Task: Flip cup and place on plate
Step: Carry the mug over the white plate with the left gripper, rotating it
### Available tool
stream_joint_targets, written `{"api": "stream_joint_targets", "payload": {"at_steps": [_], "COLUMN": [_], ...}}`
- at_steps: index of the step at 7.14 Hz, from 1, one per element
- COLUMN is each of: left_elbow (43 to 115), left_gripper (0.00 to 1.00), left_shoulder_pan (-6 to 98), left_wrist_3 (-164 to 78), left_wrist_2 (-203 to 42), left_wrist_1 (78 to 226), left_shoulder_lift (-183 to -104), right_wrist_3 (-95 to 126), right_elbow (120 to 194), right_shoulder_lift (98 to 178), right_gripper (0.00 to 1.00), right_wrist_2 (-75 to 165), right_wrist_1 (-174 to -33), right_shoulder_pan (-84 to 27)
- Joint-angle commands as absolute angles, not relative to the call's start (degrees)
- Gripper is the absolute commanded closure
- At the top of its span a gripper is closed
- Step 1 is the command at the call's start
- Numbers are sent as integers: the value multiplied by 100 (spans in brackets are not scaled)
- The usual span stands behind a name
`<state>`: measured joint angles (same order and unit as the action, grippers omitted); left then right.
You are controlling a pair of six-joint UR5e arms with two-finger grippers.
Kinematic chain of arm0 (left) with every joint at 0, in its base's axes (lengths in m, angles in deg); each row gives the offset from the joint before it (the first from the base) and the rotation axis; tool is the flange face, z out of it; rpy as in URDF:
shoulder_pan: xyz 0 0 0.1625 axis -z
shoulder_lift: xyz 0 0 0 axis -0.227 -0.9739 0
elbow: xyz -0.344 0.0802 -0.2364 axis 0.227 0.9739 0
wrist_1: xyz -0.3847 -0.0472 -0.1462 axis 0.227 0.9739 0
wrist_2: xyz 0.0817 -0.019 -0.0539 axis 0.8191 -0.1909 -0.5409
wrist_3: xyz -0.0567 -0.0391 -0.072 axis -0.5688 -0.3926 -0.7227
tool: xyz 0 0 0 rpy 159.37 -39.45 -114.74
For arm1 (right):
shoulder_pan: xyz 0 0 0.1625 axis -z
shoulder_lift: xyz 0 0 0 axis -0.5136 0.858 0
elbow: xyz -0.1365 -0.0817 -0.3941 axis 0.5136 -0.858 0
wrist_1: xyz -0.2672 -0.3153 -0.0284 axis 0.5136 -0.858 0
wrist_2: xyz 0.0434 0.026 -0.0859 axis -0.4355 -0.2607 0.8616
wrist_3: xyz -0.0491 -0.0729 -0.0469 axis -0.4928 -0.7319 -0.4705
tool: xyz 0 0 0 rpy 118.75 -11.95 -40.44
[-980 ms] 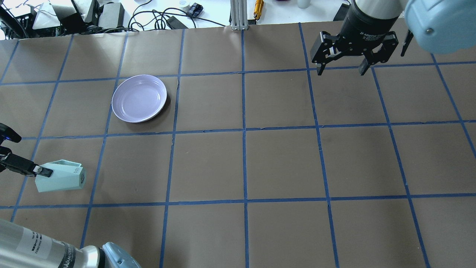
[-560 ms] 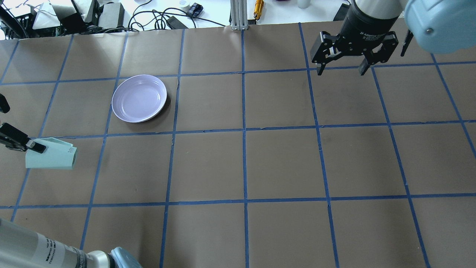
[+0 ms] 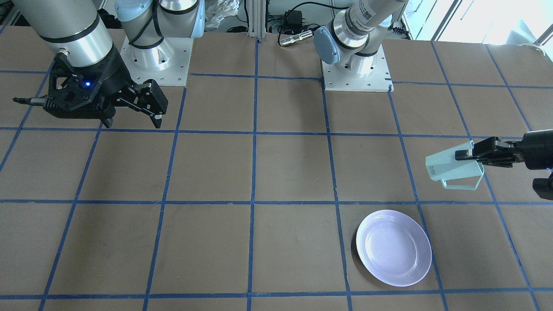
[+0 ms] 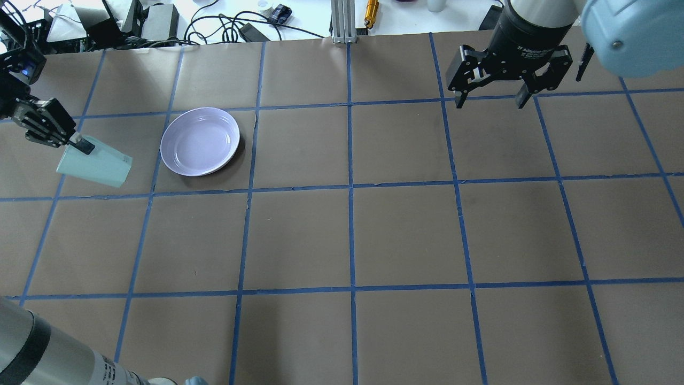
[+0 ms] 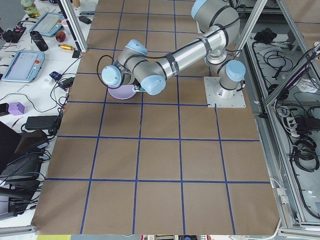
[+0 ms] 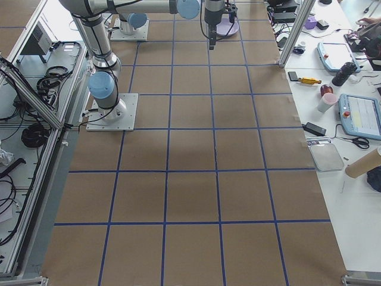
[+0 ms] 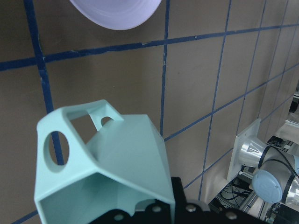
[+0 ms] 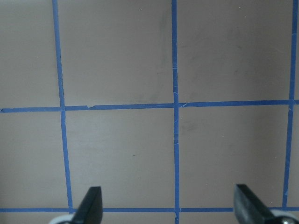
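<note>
Pinched by one wall in the left gripper (image 4: 80, 144), the pale mint-green faceted mug (image 4: 96, 167) may slip short of the round lavender plate (image 4: 200, 140); right gripper (image 4: 489, 101) gapes.

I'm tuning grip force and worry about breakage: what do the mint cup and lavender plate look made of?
The cup looks like matte plastic or matte-glazed ceramic: flat facets, even mint colour, soft sheen without sharp highlights; the pictures cannot settle which. The plate looks like glazed ceramic or melamine: smooth lavender surface with a soft, even sheen inside its raised rim.
</note>
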<state>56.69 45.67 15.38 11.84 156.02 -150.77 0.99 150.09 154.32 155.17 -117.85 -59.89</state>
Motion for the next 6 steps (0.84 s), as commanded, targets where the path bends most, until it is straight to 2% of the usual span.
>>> {"api": "stream_joint_targets", "payload": {"at_steps": [1,6], "left_elbow": [5462,5549], "left_gripper": [100,100], "left_shoulder_pan": [5574,6939], "left_wrist_3": [783,780], "left_wrist_2": [1744,3337], "left_wrist_1": [14547,12847], "left_shoulder_lift": [-15183,-15604], "right_wrist_3": [99,99], "right_elbow": [15009,15009], "right_shoulder_lift": [15432,15432], "right_gripper": [0,0], "right_wrist_2": [15517,15517], "right_wrist_1": [-11785,-11785], "right_shoulder_pan": [-5989,-5989]}}
